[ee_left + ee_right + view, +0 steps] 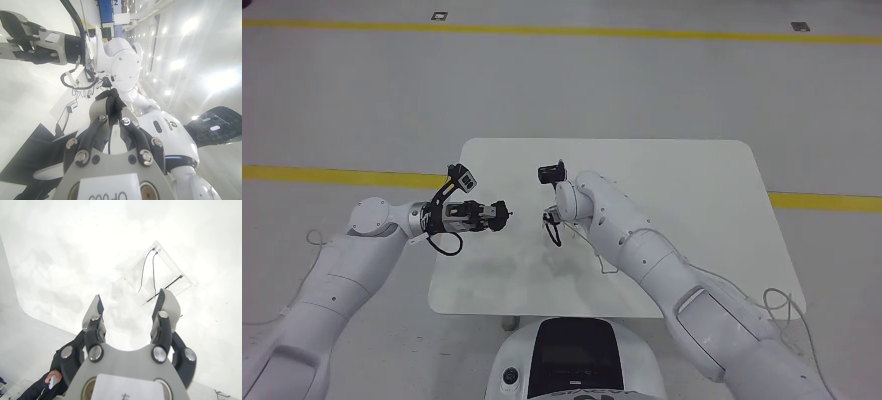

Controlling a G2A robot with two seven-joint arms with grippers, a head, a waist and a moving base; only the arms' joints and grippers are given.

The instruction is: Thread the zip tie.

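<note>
My left gripper [504, 215] hangs above the left part of the white table [692, 200]. In the left wrist view its fingers [98, 111] are pressed together on a thin black zip tie [109, 138] that runs back between them toward the palm. My right gripper [550, 218] faces it a short way off, and the right arm's wrist [75, 47] shows beyond the left fingertips. The right gripper [130, 304] stands open with nothing between its fingers. Beyond them lies a clear tray [130, 274] holding three black zip ties [144, 268].
A rounded table corner [20, 306] lies close to the right gripper in its wrist view. The right half of the table [712, 240] is bare white surface. Yellow floor lines [302, 175] run past the table.
</note>
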